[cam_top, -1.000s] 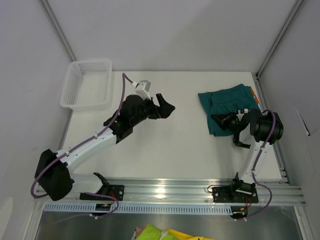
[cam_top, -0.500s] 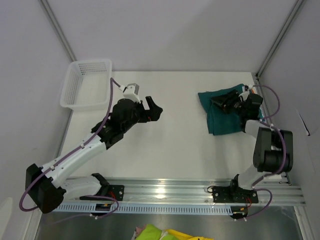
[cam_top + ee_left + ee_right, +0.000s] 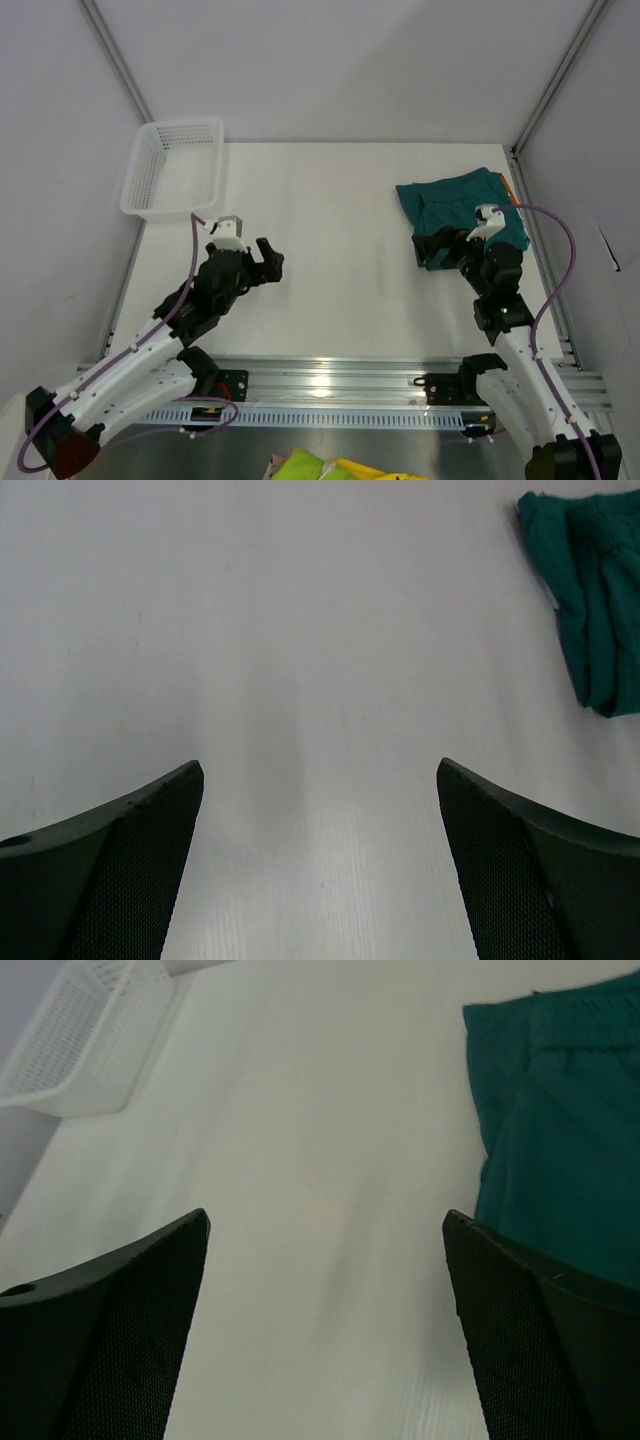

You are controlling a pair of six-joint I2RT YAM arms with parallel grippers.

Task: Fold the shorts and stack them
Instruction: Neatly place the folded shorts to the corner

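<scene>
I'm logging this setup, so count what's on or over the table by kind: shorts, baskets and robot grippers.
Dark teal-green fabric shorts: 1 clearly visible
White plastic mesh basket: 1
Black two-finger grippers: 2, the left gripper and the right gripper, both open
Total: 4

Dark teal-green shorts [image 3: 455,200], folded in layered bundle, lying flat at table's [image 3: 340,200] far right, near edge.

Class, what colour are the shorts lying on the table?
The shorts are dark teal-green; clearest in right wrist view.
</scene>
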